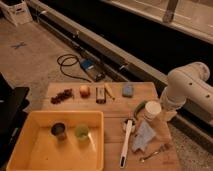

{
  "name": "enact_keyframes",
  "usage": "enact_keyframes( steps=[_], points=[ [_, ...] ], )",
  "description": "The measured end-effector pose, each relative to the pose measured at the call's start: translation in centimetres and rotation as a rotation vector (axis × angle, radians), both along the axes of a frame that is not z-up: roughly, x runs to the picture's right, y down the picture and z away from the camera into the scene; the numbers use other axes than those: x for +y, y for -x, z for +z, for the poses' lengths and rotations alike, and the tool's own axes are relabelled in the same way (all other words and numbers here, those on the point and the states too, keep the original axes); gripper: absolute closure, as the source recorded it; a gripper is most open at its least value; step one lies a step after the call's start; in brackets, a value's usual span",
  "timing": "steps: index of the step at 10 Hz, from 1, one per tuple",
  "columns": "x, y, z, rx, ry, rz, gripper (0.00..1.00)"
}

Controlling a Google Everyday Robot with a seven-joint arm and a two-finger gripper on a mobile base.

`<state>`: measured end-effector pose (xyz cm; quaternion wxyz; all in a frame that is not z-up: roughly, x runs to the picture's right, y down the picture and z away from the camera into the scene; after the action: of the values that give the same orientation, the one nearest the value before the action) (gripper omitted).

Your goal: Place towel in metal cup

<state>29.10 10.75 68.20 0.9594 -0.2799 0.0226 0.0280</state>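
Observation:
The towel [143, 136], a pale blue-grey cloth, lies crumpled on the wooden table [116, 111] near its right front. The metal cup [59, 131], short and dark grey, stands upright in the yellow tray [30, 120] at the front left, beside a light green cup [82, 132]. My white arm [186, 92] hangs over the table's right edge. The gripper [169, 116] sits at its lower end, just right of a white round container [152, 110] and behind the towel. It is open and holds nothing.
A white-handled brush [126, 142] lies left of the towel and a fork [152, 152] in front of it. Along the table's back are dark red fruit [62, 95], an apple [85, 90], a dark bar [100, 94] and a blue sponge [128, 90]. A cable [70, 65] lies on the floor behind.

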Motion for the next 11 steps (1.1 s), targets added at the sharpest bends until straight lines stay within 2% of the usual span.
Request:
enact_keyframes(
  steps=[9,10,11],
  points=[
    [-0.20,-0.05,0.01,-0.006,-0.003,-0.003,0.35],
    [-0.31,0.09,-0.03,-0.015,-0.008,-0.012,0.35],
    [-0.89,0.82,-0.61,-0.040,-0.025,-0.052,0.35]
  ],
)
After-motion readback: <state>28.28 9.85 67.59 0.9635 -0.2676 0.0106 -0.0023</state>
